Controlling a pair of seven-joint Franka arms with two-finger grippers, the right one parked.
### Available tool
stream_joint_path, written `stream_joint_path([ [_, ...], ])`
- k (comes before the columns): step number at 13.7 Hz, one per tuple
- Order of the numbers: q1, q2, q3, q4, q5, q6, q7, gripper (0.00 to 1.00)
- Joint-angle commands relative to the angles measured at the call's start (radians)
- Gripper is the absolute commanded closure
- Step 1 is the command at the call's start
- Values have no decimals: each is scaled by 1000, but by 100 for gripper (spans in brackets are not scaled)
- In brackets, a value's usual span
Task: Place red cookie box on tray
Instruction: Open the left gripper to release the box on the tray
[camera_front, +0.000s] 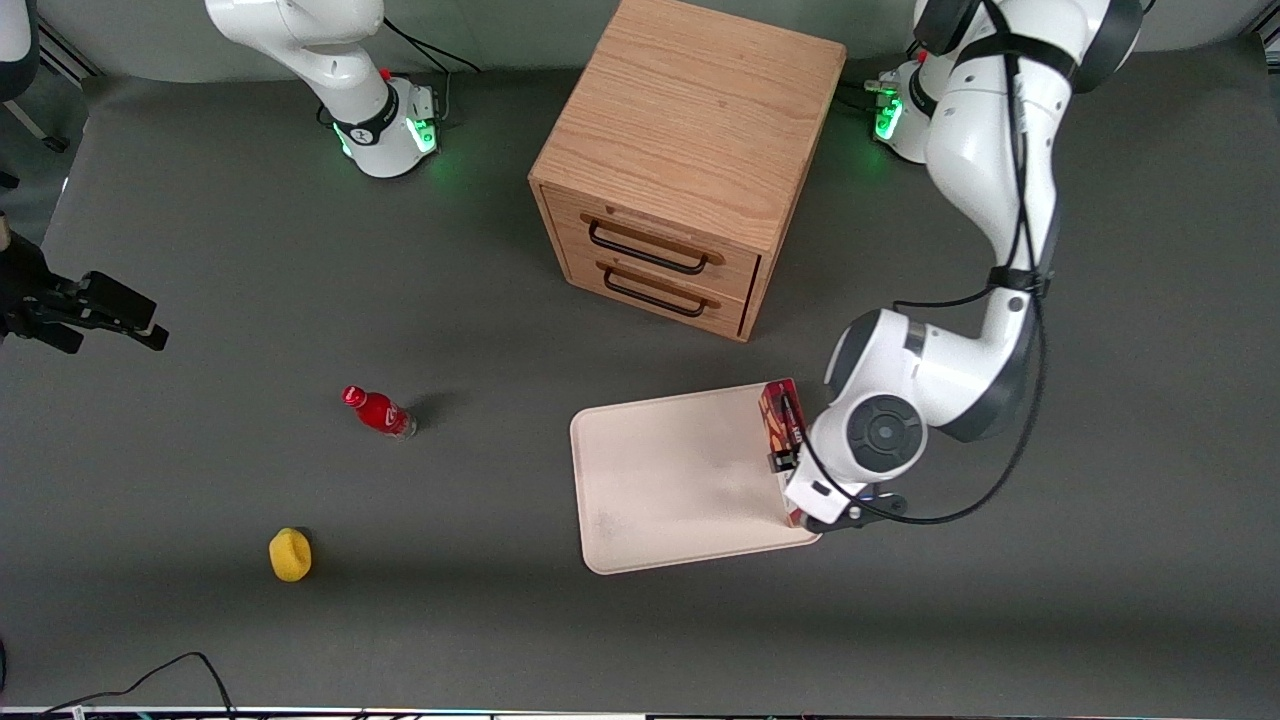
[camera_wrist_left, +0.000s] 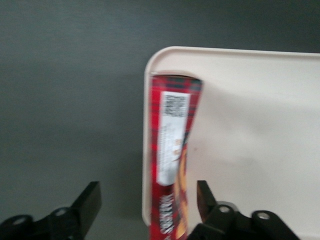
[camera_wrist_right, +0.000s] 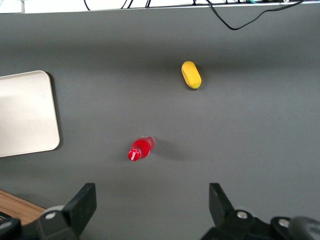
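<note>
Cardboard is meeting tray here: the red cookie box (camera_wrist_left: 172, 160) is lying on the cream-white tray (camera_front: 670, 480), running along the rim at the working arm's end, with one long side pressing close to that low rim. The gripper (camera_wrist_left: 150, 210) is hovering directly over the box with its fingers (camera_wrist_left: 89, 200) spread well apart, one over the grey table (camera_front: 200, 600) outside the rim and the other over the tray, neither touching the cardboard. That spacing is suggesting a release rather than a grasp, so the placing looks essentially done. The box is sitting near the edge probably because the arm is reaching from that end. The wooden drawer cabinet (camera_front: 680, 170) is standing farther from the front camera than the tray.
</note>
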Motion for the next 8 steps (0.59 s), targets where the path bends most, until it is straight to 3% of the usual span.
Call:
stream_joint_path([
  [1,66,-142,3,-22,17,-138,0,0],
  [5,260,-304,3,-22,18,-348,313,0],
  [8,337,-366,5,-54,55,-352,409,0],
])
